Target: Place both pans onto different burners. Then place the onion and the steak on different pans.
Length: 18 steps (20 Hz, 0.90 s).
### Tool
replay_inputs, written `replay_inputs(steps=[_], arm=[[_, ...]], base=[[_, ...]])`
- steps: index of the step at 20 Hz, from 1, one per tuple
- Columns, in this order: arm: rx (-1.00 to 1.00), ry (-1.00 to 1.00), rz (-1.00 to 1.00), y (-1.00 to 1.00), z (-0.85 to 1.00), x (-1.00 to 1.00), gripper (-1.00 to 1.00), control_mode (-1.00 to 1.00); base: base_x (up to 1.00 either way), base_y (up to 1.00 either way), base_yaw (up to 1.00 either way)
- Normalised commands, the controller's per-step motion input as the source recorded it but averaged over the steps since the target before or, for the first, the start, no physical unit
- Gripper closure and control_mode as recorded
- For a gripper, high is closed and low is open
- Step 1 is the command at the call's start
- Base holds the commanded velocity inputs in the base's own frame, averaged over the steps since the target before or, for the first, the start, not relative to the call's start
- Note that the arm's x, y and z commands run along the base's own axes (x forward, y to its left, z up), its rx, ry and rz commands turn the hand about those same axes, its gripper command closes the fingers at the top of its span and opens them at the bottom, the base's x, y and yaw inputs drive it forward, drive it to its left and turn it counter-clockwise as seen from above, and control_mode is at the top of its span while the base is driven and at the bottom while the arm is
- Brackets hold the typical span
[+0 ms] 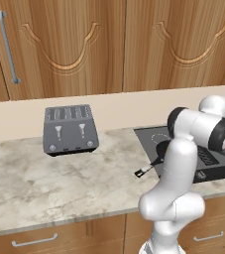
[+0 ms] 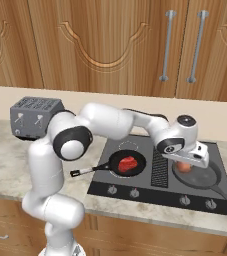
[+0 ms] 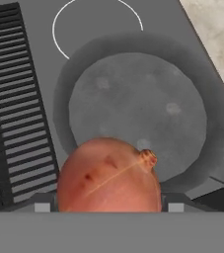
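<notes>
My gripper (image 3: pixel 108 205) is shut on the onion (image 3: pixel 108 175), a reddish-brown ball between the two fingertips (image 3: pixel 42 206). It hangs low over the near-left part of the matte dark grey pan (image 3: pixel 138 108). In the right base view the onion (image 2: pixel 184 167) sits under the hand, just above that grey pan (image 2: pixel 207 177) on the cooktop's right front burner. The black pan (image 2: pixel 114 161) rests on the left front burner, its long handle (image 2: pixel 90 170) pointing left. The red steak (image 2: pixel 128 163) lies inside it.
A black vent grille (image 2: pixel 158 167) runs between the two pans. A free small burner ring (image 3: pixel 97 20) lies beyond the grey pan. Knobs (image 2: pixel 135 193) line the cooktop's front. A grey toaster (image 1: pixel 70 130) stands on the marble counter to the left.
</notes>
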Motion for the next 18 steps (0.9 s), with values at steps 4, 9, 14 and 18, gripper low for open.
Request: replay_inputs(steps=[4,9,14,18], arm=[[0.00,0.00,0.00,-0.10,-0.15,0.12,1.00,-1.00],[0.00,0.00,0.00,-0.14,-0.12,0.18,1.00,-1.00],[0.00,0.00,0.00,-0.12,-0.11,0.20,1.00,-1.00],[0.00,0.00,0.00,-0.15,-0.15,0.21,1.00,-1.00]], base=[[0.00,0.00,0.00],[0.00,0.00,0.00],[0.00,0.00,0.00],[0.00,0.00,0.00]])
